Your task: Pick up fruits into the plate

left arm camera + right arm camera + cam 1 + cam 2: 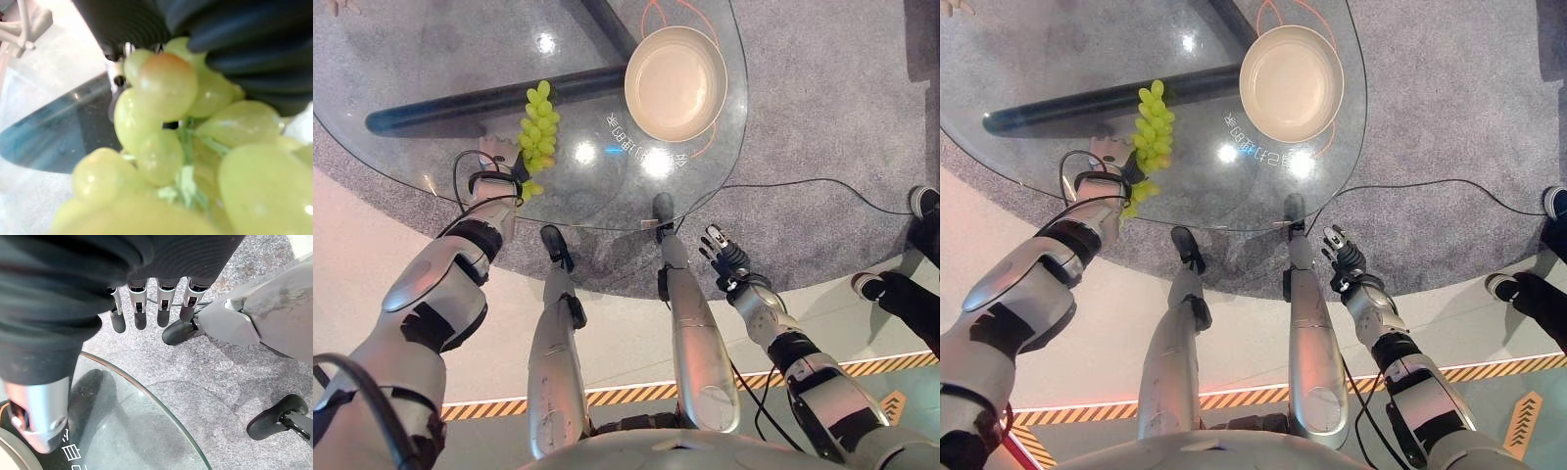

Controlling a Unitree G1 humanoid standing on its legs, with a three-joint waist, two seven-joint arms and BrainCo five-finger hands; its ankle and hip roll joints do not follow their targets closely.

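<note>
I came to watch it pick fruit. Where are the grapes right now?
The green grapes are in the robot's left hand, over the glass table near its front edge, with the empty plate farther right.

We see a round clear glass table (401,59) on a dark tubular base (460,103), over a grey speckled carpet (822,117) that borders a pale smooth floor (352,245) with an orange-and-black striped tape line (626,394). Ceiling lights glare off the table's near edge.

Head stereo pair looks down, sharing glass table (431,59) (near-identical angles); wrist cameras sit very close.
</note>
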